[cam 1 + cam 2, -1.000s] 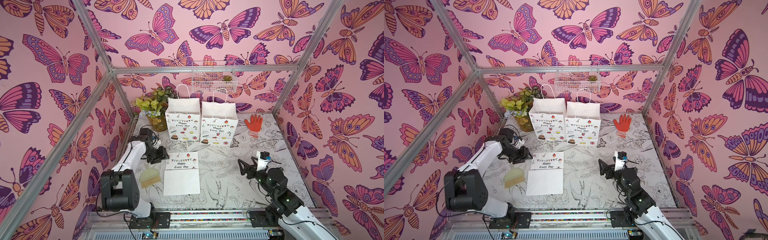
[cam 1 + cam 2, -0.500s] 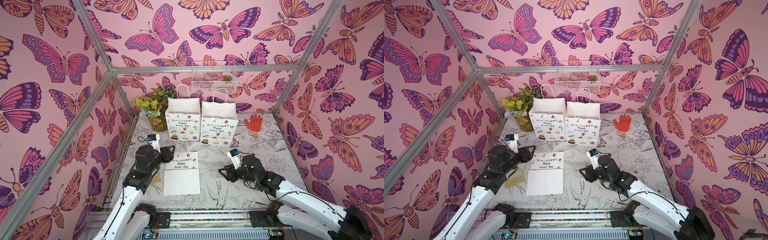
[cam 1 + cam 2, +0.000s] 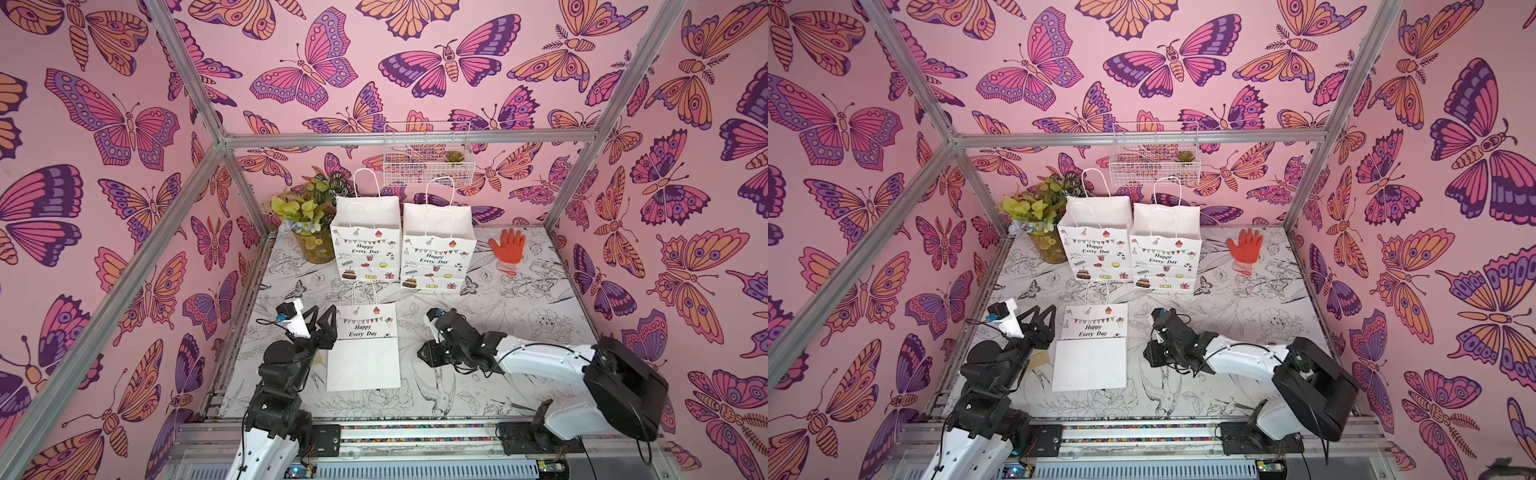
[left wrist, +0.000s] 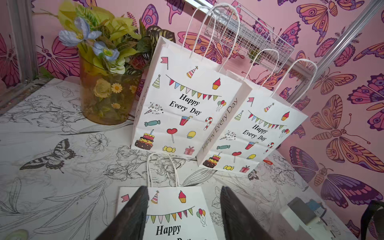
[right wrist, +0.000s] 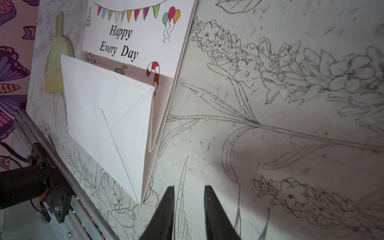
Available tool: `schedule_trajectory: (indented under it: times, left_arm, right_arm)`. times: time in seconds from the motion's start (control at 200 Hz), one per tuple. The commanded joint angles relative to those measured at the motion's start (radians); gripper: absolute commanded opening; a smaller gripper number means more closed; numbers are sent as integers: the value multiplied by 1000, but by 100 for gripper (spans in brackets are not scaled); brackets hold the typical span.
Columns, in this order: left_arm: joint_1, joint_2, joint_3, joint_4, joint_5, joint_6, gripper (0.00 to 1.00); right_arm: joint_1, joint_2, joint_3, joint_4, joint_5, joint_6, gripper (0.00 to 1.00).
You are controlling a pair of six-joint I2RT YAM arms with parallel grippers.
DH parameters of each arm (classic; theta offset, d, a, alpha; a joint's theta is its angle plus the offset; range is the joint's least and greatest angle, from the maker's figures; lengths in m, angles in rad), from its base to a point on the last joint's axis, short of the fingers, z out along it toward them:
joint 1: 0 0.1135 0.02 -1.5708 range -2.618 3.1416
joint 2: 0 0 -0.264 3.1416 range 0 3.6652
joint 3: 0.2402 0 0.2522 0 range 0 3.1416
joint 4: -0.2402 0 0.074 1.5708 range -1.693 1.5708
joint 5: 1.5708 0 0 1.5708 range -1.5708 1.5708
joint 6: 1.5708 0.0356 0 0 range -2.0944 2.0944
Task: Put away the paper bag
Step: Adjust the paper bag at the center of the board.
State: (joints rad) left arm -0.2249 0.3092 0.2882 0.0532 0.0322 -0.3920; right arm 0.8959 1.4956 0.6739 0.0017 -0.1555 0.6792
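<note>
Paper bag (image 3: 363, 353) lies flat and folded near the counter's (image 3: 519, 311) front edge, the left tool (image 3: 322, 311) spread apart at its printed end, the right tool (image 5: 188, 188) narrowly apart and empty beside it, so I'd catch the raised bottom flap squarely.

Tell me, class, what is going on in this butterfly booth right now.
Two robot arms are set around a folded paper bag lying flat on the table. The left gripper hovers over the bag's printed upper end, jaws wide apart and holding nothing. The right gripper sits low near the bag's folded bottom corner, not touching it, jaws narrowly apart and empty. Two matching bags stand at the back. The flat bag is not yet lifted.
</note>
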Motion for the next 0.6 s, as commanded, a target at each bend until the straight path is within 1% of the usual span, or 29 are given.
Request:
schedule_trajectory:
  times: [0.0, 0.04, 0.13, 0.34, 0.596]
  left_arm:
    - [-4, 3, 6, 5, -15, 35, 58]
    - [-4, 14, 0, 17, -9, 27, 58]
    - [-4, 33, -3, 29, 6, 8, 58]
    - [-4, 24, -4, 35, 7, -4, 58]
    - [-4, 40, -6, 49, 21, -19, 58]
  right_arm:
    - [31, 69, 56, 62, 19, 34, 27]
    - [41, 115, 70, 69, 18, 36, 27]
    - [61, 164, 95, 82, 11, 37, 26]
    - [66, 202, 108, 86, 26, 36, 23]
    - [71, 253, 134, 106, 1, 30, 22]
